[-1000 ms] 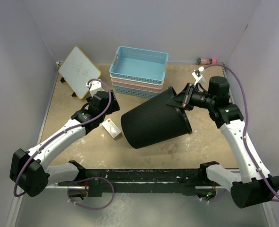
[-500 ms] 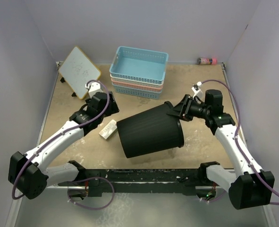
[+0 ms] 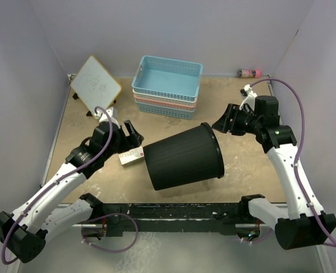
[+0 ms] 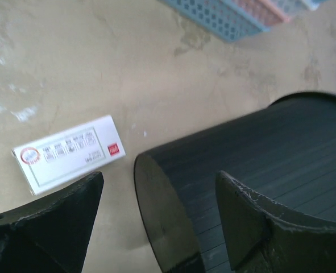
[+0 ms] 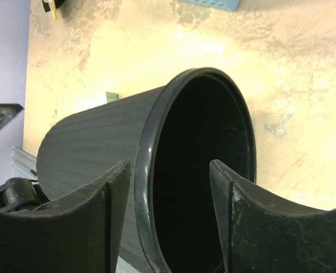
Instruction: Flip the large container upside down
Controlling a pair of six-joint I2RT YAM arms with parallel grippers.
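Observation:
The large container [image 3: 183,156], a round black ribbed wastebasket, lies on its side mid-table, its open mouth to the right and its flat bottom to the left. My right gripper [image 3: 220,124] is open just off the upper rim and holds nothing. In the right wrist view the container [image 5: 99,142] and its dark mouth fill the space beyond the gripper [image 5: 169,165]. My left gripper [image 3: 129,136] stands open by the bottom end, empty. In the left wrist view the gripper [image 4: 159,176] frames the container [image 4: 258,153] at its bottom edge.
A white box with a red label [image 3: 132,154] lies against the container's bottom end, also seen as the white box [image 4: 68,153]. Stacked blue, pink and white baskets [image 3: 168,85] stand at the back. A small whiteboard [image 3: 95,85] leans back left. A small bottle [image 3: 249,73] lies back right.
The right gripper opened and drew back from the rim. The container dropped from its tilt to lie on its side. The left arm pulled back toward the near left, and the box shifted.

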